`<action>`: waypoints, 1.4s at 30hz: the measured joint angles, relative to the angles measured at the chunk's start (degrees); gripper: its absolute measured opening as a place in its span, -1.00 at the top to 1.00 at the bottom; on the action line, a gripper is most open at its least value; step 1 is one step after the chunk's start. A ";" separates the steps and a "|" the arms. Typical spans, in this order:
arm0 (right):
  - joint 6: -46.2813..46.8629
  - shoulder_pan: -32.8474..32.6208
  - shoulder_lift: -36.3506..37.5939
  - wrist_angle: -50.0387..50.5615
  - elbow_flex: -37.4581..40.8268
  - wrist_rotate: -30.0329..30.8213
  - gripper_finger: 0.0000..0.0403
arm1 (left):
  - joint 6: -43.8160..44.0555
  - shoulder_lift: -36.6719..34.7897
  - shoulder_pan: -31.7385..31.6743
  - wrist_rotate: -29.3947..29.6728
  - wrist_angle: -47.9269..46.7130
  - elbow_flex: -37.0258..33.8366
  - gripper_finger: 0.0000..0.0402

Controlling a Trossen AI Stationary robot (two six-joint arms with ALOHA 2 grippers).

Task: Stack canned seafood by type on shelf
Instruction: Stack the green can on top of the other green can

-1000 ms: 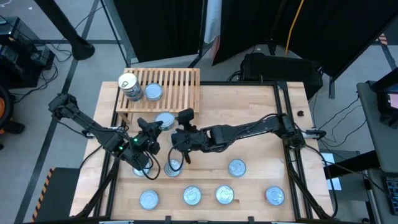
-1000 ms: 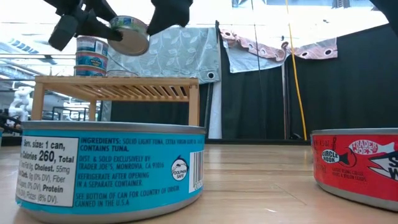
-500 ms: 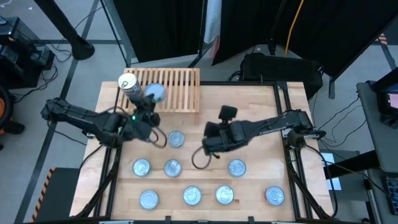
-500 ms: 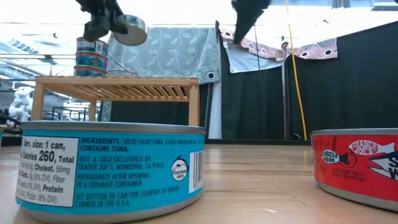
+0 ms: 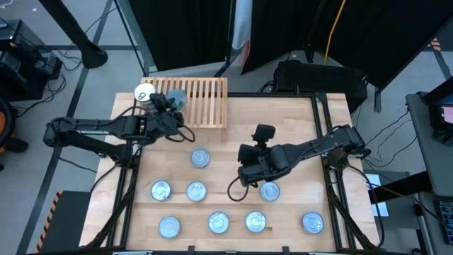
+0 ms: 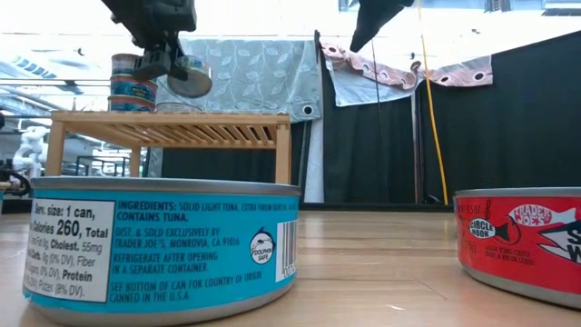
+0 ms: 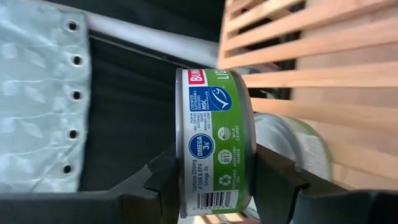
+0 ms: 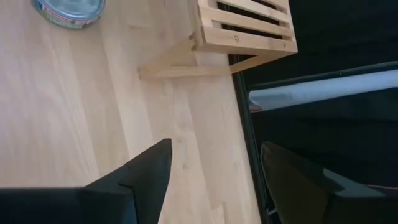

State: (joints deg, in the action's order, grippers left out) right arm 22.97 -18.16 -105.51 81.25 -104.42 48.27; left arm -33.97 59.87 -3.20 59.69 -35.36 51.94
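Note:
My left gripper (image 5: 168,106) is over the left part of the slatted wooden shelf (image 5: 202,99), shut on a green-labelled tin (image 7: 214,137). In the low view this tin (image 6: 188,78) hangs tilted just above the shelf top (image 6: 172,118). Another tin (image 7: 297,146) lies flat on the slats right beyond it. A stack of tins (image 5: 145,93) stands on the shelf's left end. My right gripper (image 5: 245,177) is open above the table's middle, beside a silvery tin (image 5: 269,190), and touches nothing. My left gripper pinches the green-labelled tin between its two fingers, one finger (image 7: 166,177) on each flat end, so the label band (image 7: 214,93) faces the wrist camera. The arm comes in from the table's left. The tin is lifted clear and tilted on edge above the shelf.
Several silvery-topped tins lie flat on the table: one in the middle (image 5: 200,158), a row near the left (image 5: 161,190), and a near row (image 5: 218,222). Right in front of the low camera stand a blue tin (image 6: 163,245) and a red one (image 6: 517,241).
My left gripper has carried the tin from over the table's left part toward the far side, to the shelf, and still holds it up beside the stack. My right gripper has drawn away toward the table's right, uncovering the tin in the table's middle.

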 joint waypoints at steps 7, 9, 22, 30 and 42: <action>-0.10 0.05 0.00 -0.01 0.00 -0.04 -0.09 | 7.33 0.01 -1.01 -3.70 -7.42 0.00 0.22; -0.10 0.05 0.00 -0.02 0.00 -0.04 -0.08 | 8.04 0.01 -1.01 -3.68 -7.36 0.00 0.22; -0.27 0.05 0.00 -0.43 0.00 -0.04 -0.08 | 8.21 -0.01 -0.96 -3.48 -7.16 0.00 -0.30; -0.27 0.05 -0.02 -0.48 0.00 -0.04 -0.08 | 12.44 -0.01 -0.96 -4.12 -7.19 0.03 -0.56; -2.43 0.05 -0.07 -3.10 0.00 -0.15 -0.08 | 15.63 -0.01 -8.54 -14.54 -8.32 3.56 -0.56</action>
State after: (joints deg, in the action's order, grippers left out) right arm 20.53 -18.11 -105.58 78.15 -104.42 48.12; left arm -18.34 59.86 -11.74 45.15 -43.68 55.51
